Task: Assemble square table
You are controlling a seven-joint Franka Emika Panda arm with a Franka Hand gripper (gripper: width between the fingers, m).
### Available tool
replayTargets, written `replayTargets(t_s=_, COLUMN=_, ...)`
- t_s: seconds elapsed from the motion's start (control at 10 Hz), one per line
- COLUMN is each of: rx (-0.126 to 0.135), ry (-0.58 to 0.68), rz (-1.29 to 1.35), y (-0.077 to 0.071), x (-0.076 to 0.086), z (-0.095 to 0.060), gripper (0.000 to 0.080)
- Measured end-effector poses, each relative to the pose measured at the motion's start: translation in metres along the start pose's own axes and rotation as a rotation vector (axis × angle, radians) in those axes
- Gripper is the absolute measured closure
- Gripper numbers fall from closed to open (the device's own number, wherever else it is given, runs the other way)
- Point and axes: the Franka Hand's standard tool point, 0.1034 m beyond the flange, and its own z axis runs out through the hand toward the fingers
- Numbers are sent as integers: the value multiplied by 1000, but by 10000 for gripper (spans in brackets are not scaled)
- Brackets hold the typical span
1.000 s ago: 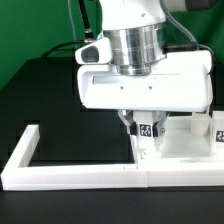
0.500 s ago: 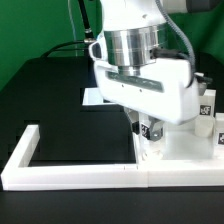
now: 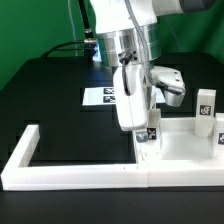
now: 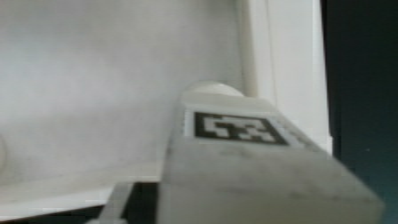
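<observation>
The long white border wall (image 3: pixel 80 176) is running along the near edge of the black desk (image 3: pixel 60 110), with a short arm turning toward the far side at the exterior view's left (image 3: pixel 24 142); the dark desk surface between that arm and the slab is lying open. On the exterior view's right, the square table slab (image 3: pixel 185 143) is sitting flat against the inside of the wall, its raised rim facing up. The gripper (image 3: pixel 146 128) is reaching down over the slab's left near corner with its body turned edge-on to the camera, and a white leg (image 3: pixel 151 133) carrying a black-and-white tag is standing upright right under it, its foot at the corner of the slab. The jaws are gripping the leg. In the wrist view the same tagged leg (image 4: pixel 237 150) is filling the frame over the white slab surface (image 4: pixel 89 90) with its rim (image 4: pixel 281 60) beside a dark strip of desk. Another tagged leg (image 3: pixel 205 107) is standing upright at the slab's far right, and the marker board (image 3: pixel 100 97) is lying flat on the desk behind the arm
</observation>
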Motion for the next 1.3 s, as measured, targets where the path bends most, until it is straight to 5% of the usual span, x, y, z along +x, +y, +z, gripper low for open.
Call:
replayTargets(t_s=0.1, rx=-1, ry=0, rz=-13, y=0, x=0, z=1, gripper=431)
replayTargets(t_s=0.2, rx=-1, ry=-1, rz=-17, y=0, x=-2, z=1, gripper=250)
replayTargets(t_s=0.3, rx=-14, ry=7, rz=-233, y=-1, x=-13, z=-3, gripper=181)
replayTargets(t_s=0.5, rx=-12, ry=-10, rz=-457, y=9, x=-34, z=-10, gripper=156)
replayTargets(t_s=0.8, rx=-17, ry=-9, rz=-694, y=11, x=-31, z=-8, gripper=151)
replayTargets(t_s=0.9, rx=-81, ry=48, rz=-1101, y=12, x=-31, z=-6, gripper=151)
replayTargets(t_s=1.1, rx=-81, ry=49, rz=-1113, y=8, x=-31, z=-5, gripper=151)
replayTargets(t_s=1.2, rx=-82, ry=49, rz=-1111, y=8, x=-31, z=-4, gripper=258)
replayTargets(t_s=1.3, rx=-78, ry=49, rz=-1044, y=9, x=-32, z=-4, gripper=258)
